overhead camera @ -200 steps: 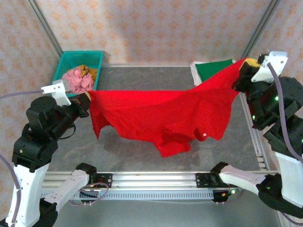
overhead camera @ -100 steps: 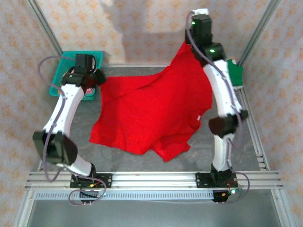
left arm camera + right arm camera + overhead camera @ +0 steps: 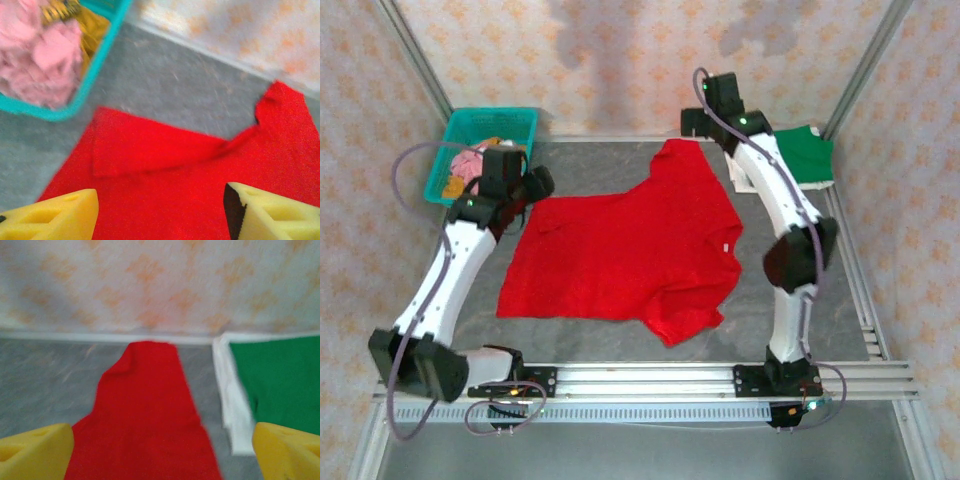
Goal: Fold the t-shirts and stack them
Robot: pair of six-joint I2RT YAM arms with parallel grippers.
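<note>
The left pincer [image 3: 160, 205] has its fingers apart and grips nothing. The red t-shirt [image 3: 630, 250] lies spread flat on the tabletop [image 3: 590, 165] just below and ahead of it, and the teal basket [image 3: 102, 52] sits ahead to its left. The right pincer [image 3: 162, 440] is also spread wide and empty, over the red shirt's far corner. To its right, the green t-shirt [image 3: 280, 380] rests on the white t-shirt [image 3: 232, 410].

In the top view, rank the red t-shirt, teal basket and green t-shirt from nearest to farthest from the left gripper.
From the left gripper:
1. Red t-shirt: right at the gripper, spread flat in the middle.
2. Teal basket: just behind the gripper, in the far-left corner.
3. Green t-shirt: on the opposite side, in the far-right corner.
</note>
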